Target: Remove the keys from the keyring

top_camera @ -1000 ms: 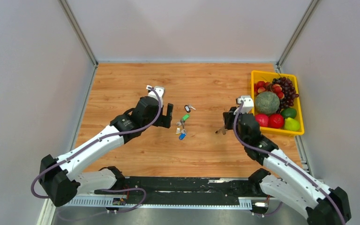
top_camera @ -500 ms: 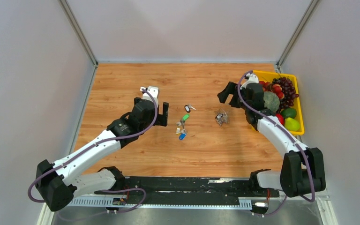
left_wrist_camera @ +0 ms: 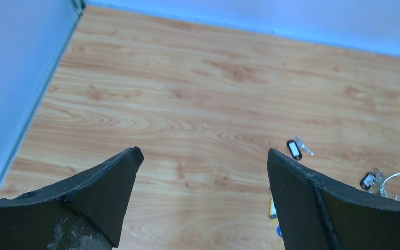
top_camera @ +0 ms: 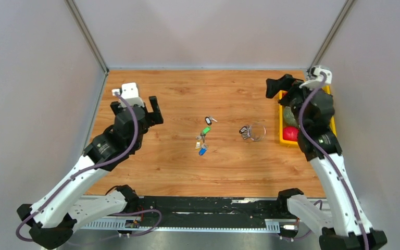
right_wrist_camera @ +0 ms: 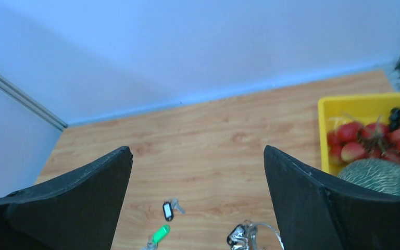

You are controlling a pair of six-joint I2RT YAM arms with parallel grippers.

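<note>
The keyring [top_camera: 259,132] lies flat on the wooden table, a thin wire loop with a small bunch of keys [top_camera: 246,131] still on its left side. The ring [right_wrist_camera: 264,228] also shows at the bottom edge of the right wrist view. Loose keys lie left of it: black tag [top_camera: 208,120], green tag [top_camera: 205,130], yellow tag [top_camera: 198,144] and blue tag [top_camera: 202,150]. My right gripper [top_camera: 284,90] hangs open, high at the back right, holding nothing. My left gripper [top_camera: 135,109] is open too, raised over the left of the table, well away from the keys.
A yellow fruit tray [top_camera: 281,112] with melon, grapes and apples stands at the right edge, partly under my right arm. Grey walls and metal rails close in the table on the left, back and right.
My right gripper opened and let go of the keyring bunch, which now lies on the table. The right arm swung up to the back right; the left arm drew back left.
</note>
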